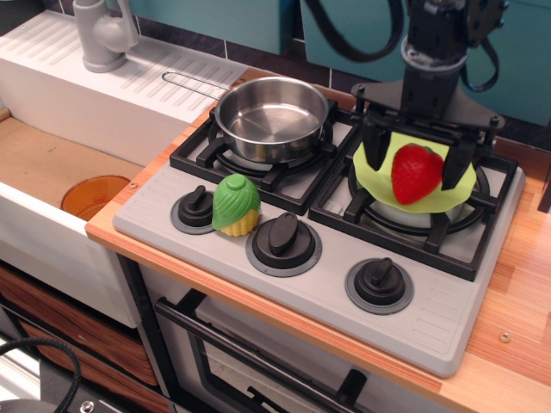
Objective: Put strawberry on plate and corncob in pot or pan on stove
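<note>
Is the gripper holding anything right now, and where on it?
Cannot tell: the strawberry sits on the plate between the gripper fingers, contact unclear.

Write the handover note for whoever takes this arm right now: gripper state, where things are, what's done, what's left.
Gripper: open, fingers either side of the strawberry, low over the plate.
Strawberry: looks set down on the plate, which sits on the right burner of the stove; contact with the fingers is hard to judge.
Corncob: on the stove's front panel between the left two knobs, untouched.
Pan: empty, on the left burner.
Done: strawberry, apparently.
Left: lift clear, pick up the corncob, place it in the pan.
</note>
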### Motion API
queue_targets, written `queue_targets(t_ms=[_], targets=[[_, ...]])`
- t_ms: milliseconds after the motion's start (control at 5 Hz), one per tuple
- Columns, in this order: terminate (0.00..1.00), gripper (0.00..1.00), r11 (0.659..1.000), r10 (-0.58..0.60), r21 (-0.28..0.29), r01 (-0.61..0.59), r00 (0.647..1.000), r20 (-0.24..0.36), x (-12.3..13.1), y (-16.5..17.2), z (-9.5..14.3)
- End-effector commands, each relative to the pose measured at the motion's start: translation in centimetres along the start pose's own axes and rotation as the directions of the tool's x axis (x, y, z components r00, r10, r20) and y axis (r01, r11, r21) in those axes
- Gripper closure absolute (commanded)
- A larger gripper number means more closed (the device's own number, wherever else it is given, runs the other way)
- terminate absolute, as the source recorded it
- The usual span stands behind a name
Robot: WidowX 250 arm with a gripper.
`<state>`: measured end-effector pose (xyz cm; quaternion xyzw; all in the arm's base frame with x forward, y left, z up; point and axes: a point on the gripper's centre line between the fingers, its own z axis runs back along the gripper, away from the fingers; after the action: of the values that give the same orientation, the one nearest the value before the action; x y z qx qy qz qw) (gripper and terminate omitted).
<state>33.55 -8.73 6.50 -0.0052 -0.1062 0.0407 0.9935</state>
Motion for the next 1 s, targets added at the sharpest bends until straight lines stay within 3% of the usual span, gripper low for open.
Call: queue_targets(t_ms=[0,400,600,800], targets=[[0.00,0.00,1.000,0.006,-0.012,-0.006,0.999,0.040,0.6,-0.5,2.2],[0.00,0.00,1.000,-0.018,0.023,0.018,1.000,-0.021,0.3,0.8,5.6],[0.00,0.00,0.995,-0.096,-0.010,0.095,0.993,-0.070,0.6,3.1,6.7],[0.00,0.00,0.995,-0.096,-0.010,0.095,0.993,-0.070,0.6,3.1,6.7]])
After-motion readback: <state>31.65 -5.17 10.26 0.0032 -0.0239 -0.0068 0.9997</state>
